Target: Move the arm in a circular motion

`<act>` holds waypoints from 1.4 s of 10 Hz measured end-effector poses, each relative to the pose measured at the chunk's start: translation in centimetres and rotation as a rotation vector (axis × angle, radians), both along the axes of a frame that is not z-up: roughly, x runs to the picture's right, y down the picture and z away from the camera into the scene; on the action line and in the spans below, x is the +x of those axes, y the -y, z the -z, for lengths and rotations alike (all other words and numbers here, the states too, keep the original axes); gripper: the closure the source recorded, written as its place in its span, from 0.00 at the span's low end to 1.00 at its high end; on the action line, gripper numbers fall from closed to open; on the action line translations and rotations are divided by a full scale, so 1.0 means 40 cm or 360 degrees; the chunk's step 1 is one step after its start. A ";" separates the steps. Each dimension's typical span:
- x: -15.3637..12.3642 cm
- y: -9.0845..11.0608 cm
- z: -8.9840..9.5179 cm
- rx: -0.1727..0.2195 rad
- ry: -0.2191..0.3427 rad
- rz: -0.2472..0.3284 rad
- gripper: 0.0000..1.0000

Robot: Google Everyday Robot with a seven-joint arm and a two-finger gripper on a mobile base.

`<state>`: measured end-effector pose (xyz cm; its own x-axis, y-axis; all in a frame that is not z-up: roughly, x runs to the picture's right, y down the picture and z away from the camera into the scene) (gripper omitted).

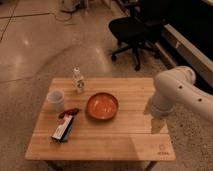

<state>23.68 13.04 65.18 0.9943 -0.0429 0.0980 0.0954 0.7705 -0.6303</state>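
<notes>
My arm (181,89) hangs over the right edge of the worktop (115,147), claw (156,123) pointing down. The claw is partly spread. Hazard: a low leftward arc could strike the bowl (102,106).

arm (176,91) cut off by right picture edge, end effector (158,124) over right side of table (115,140), partly open
</notes>
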 end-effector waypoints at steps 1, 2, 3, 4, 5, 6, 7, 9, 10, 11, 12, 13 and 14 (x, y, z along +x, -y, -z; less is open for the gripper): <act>0.043 0.023 -0.022 0.0011 -0.0057 -0.0027 0.35; 0.078 0.063 -0.060 0.0023 -0.0119 -0.0046 0.35; 0.085 0.095 -0.089 0.0043 -0.0145 -0.0061 0.35; 0.092 0.128 -0.125 0.0052 -0.0185 -0.0076 0.35; 0.091 0.169 -0.176 0.0064 -0.0236 -0.0085 0.35; 0.082 0.197 -0.209 0.0071 -0.0264 -0.0083 0.35; 0.052 0.234 -0.248 0.0085 -0.0282 -0.0069 0.35; -0.044 0.299 -0.311 0.0112 -0.0265 -0.0020 0.35; -0.106 0.324 -0.333 0.0120 -0.0238 0.0012 0.35; -0.172 0.342 -0.349 0.0128 -0.0198 0.0048 0.35; -0.261 0.355 -0.361 0.0134 -0.0139 0.0103 0.35; -0.317 0.357 -0.364 0.0136 -0.0098 0.0141 0.35; -0.388 0.345 -0.364 0.0127 -0.0040 0.0196 0.35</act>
